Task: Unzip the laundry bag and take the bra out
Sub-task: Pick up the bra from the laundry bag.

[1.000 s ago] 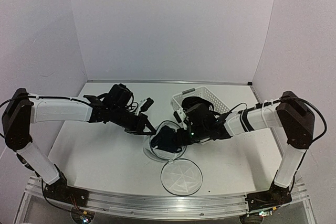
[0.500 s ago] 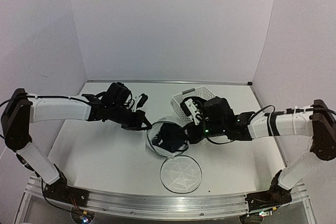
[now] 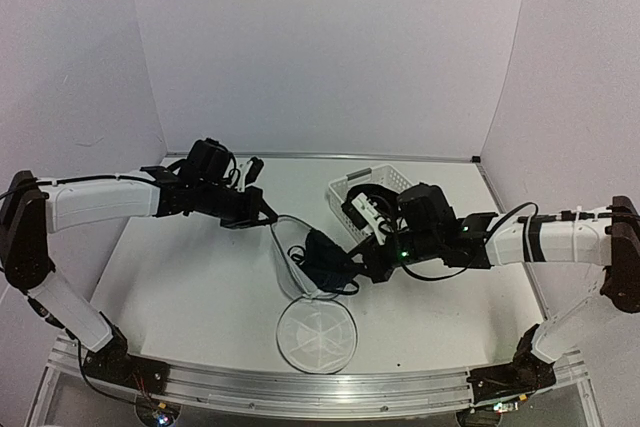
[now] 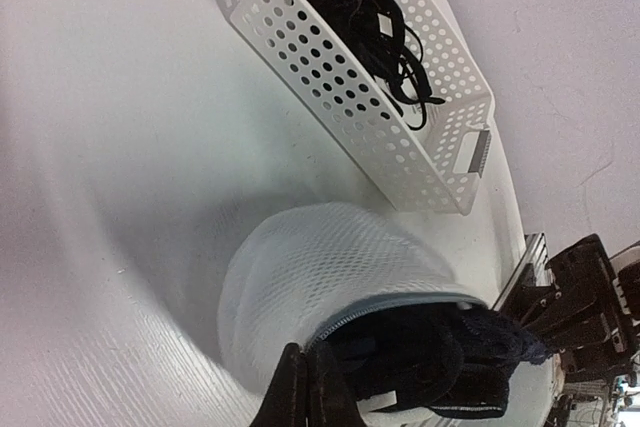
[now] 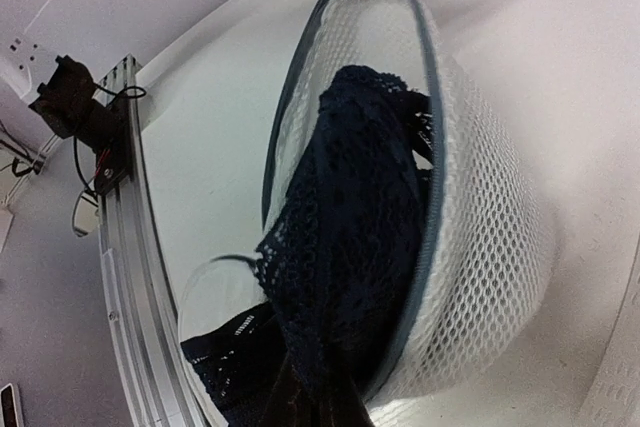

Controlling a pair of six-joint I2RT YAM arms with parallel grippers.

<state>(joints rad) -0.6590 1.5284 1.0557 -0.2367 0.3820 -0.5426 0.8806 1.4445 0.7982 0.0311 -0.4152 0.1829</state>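
Reaching in from the left across the white desk (image 3: 190,287) with the left arm. Pinching the dark rim of the laundry bag (image 3: 285,247) at its upper far edge with the left pincer (image 3: 268,217), closed down narrow on that rim. In the left wrist view, clamping thin on the zipper edge of the white mesh. Holding the laundry bag tipped on its side near the middle of the desk, with the mouth unzipped, gaping wide and facing the right arm. Showing the round spoke-seamed lid (image 3: 316,334) flat on the desk, just nearer the arm bases than the mesh body; cannot tell whether touching it.

Gripping the bra (image 3: 325,255) with the right pincer (image 3: 362,265), squeezed tight on the dark lacy fabric. In the right wrist view, draping partly inside the mesh and partly out over the lower rim, down to the fingertips. Trailing thin dark straps around the opening.

Standing just behind the right pincer, toward the far right of the desk, as a white slotted basket (image 3: 400,179). Carrying a dark bundle (image 4: 360,7) with thin cords inside.
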